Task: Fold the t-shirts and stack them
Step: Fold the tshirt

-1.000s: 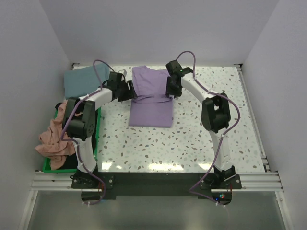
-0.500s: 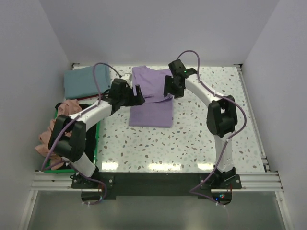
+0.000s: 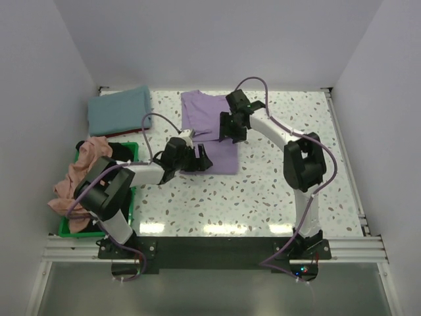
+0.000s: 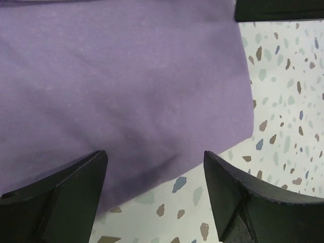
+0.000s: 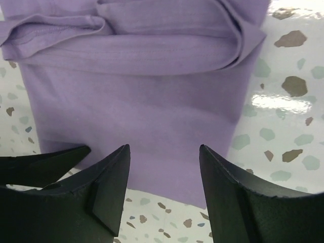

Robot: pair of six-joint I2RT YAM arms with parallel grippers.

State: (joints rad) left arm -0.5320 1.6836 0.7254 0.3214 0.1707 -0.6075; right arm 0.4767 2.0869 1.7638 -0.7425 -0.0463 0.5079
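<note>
- Lavender t-shirt [image 3: 209,135] is lying folded on the speckled table [image 3: 283,191], directly below both pairs of jaws.
- Left gripper [image 4: 154,167] is being held low over the near left corner of this shirt. Its jaws are standing spread wide, and nothing is being pinched between them.
- In the left wrist view, purple cloth is filling the space ahead of the left jaws. The shirt's edge is running across the gap between them, and bare table is showing beyond the right-hand finger.
- Right gripper [image 5: 164,167] is being held over the middle of the same shirt, near its right edge. Its jaws are also standing apart, and no cloth is being gripped by them.
- Ahead of the right jaws, a folded-over layer with a sleeve is lying across the shirt. Smooth flat cloth is lying between that layer and the fingertips.
- Teal t-shirt [image 3: 120,108] is lying folded at the far left corner of the table, well to the left of both pairs of jaws.
- Salmon pink t-shirt [image 3: 79,178] is hanging crumpled over the green bin [image 3: 133,181], to the left of the left jaws and well apart from them.
- Black t-shirt [image 3: 118,150] is being seen only partly, just beside the pink one at the far end of the bin.
</note>
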